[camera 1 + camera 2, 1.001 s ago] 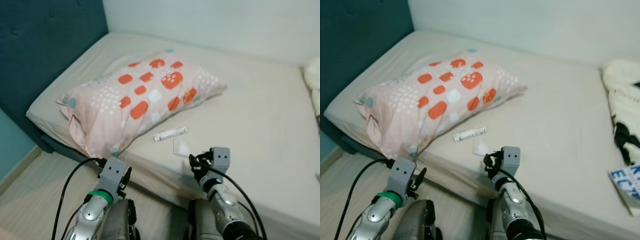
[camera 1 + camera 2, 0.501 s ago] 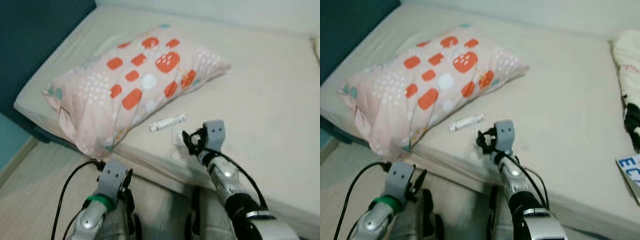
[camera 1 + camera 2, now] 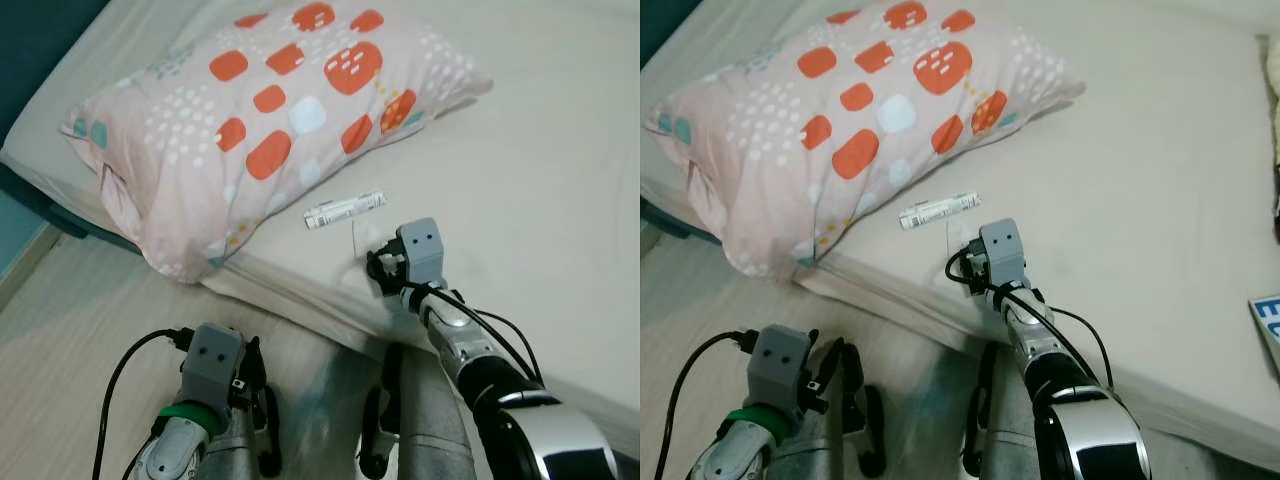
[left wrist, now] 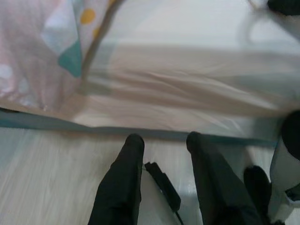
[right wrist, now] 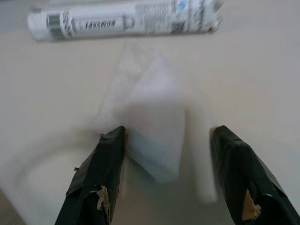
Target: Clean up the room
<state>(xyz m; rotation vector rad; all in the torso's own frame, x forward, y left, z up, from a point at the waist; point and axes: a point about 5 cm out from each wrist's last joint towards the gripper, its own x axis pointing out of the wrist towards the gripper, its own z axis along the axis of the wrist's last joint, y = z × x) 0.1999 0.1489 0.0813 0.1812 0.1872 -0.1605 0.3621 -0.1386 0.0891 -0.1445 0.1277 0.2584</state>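
Near the pillow (image 3: 270,120), on the bed (image 3: 560,200), right claw (image 5: 164,183) spread astride a clear wrapper (image 5: 154,117) beside a white tube (image 3: 345,210), apparently ready to pinch it; left claw (image 4: 161,183) spread, idle.

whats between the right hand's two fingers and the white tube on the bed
A small clear plastic wrapper lies flat on the beige bedsheet, between the open right hand and the white printed tube. The right wrist view shows it best.
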